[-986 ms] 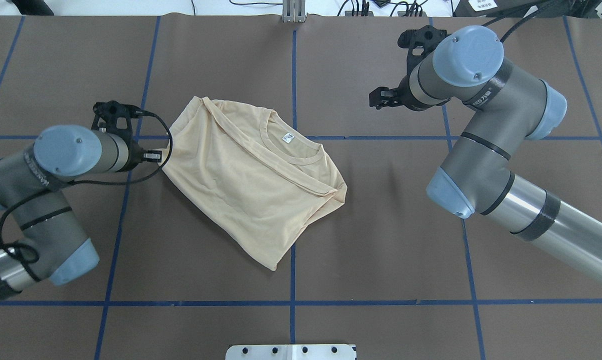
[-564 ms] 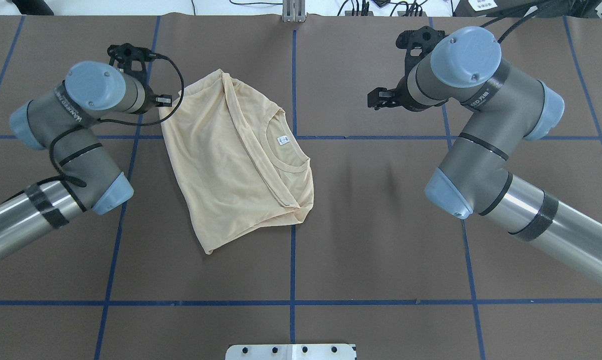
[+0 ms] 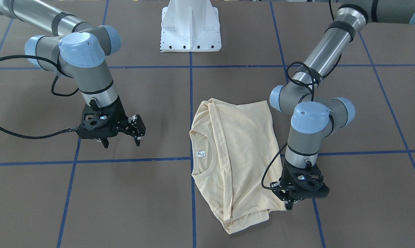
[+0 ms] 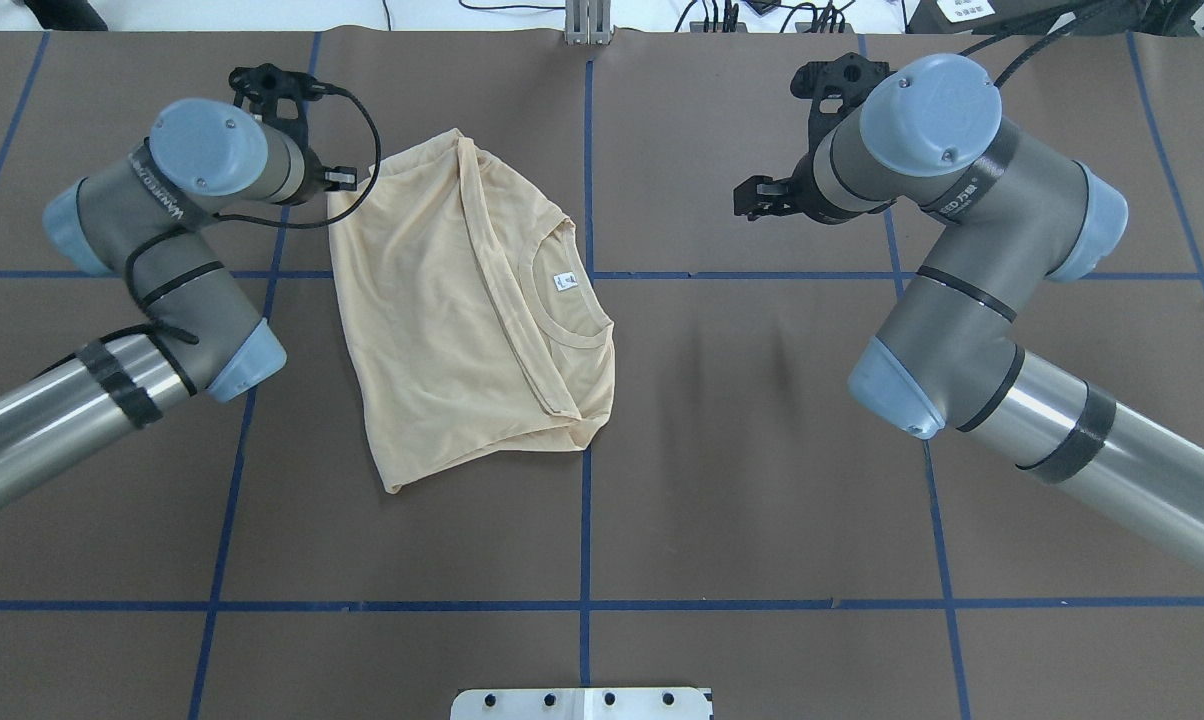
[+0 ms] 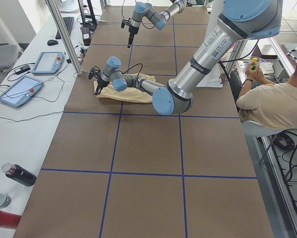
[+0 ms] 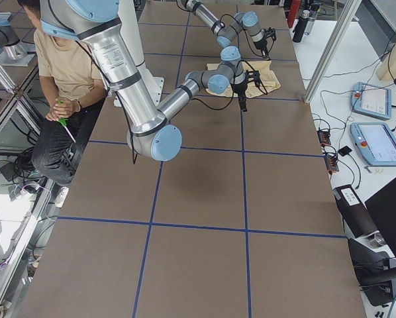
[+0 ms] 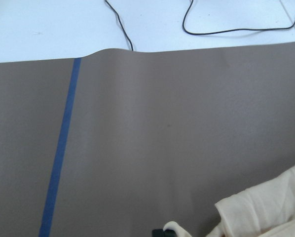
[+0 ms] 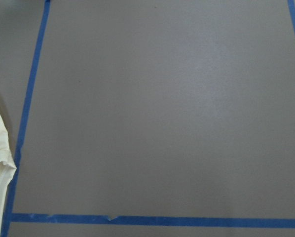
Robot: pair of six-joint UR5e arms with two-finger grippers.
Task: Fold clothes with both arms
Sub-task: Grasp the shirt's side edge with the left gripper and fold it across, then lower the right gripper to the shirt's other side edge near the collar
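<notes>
The clothes are one pale cream-yellow shirt (image 4: 462, 320) lying folded on the brown table, its round neck and white label (image 4: 563, 283) facing up. The front-facing view shows the shirt (image 3: 235, 155) just right of centre. My left gripper (image 4: 340, 180) is shut on the shirt's far-left corner. That gripper (image 3: 290, 204) shows low at the corner in the front-facing view. A fold of cloth (image 7: 266, 207) fills the lower right of the left wrist view. My right gripper (image 3: 121, 139) hangs open and empty, well apart from the shirt. It (image 4: 752, 198) sits right of centre in the overhead view.
Blue tape lines (image 4: 586, 500) divide the brown table cover into squares. The white pedestal base (image 3: 190, 27) stands at the robot's edge. A seated person (image 5: 277, 99) is beside the table, and control tablets (image 5: 19, 89) and bottles (image 5: 19, 174) lie on the side bench.
My left gripper has moved toward the table's far edge with the shirt's corner, and the shirt swung and slid leftward with it. The right arm has barely moved.
</notes>
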